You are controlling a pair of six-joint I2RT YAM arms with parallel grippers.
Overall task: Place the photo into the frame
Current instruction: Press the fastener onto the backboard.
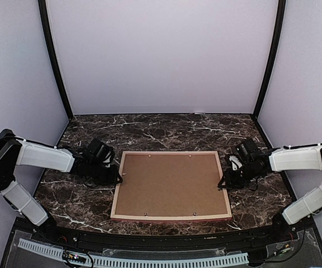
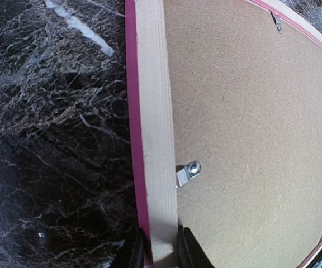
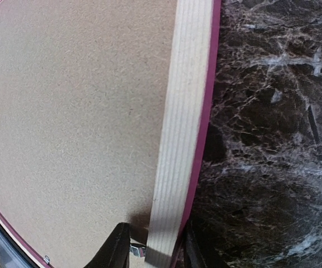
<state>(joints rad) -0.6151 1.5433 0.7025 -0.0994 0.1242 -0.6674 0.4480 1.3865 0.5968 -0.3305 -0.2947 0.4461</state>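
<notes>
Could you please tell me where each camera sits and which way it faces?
Top external: above and behind the bases, looking down at the pink-edged wooden picture frame on the dark marble table; both arms, left gripper and right gripper show.
Left wrist: on the left arm, looking along the frame's left rail; its fingers straddle it.
Right wrist: same along the right rail, fingers either side.
Shared: all show the brown backing board.

The frame lies mid-way across the bench, with the backing board inside it. The left end effector straddles its left rail, the right end effector its right rail.
</notes>
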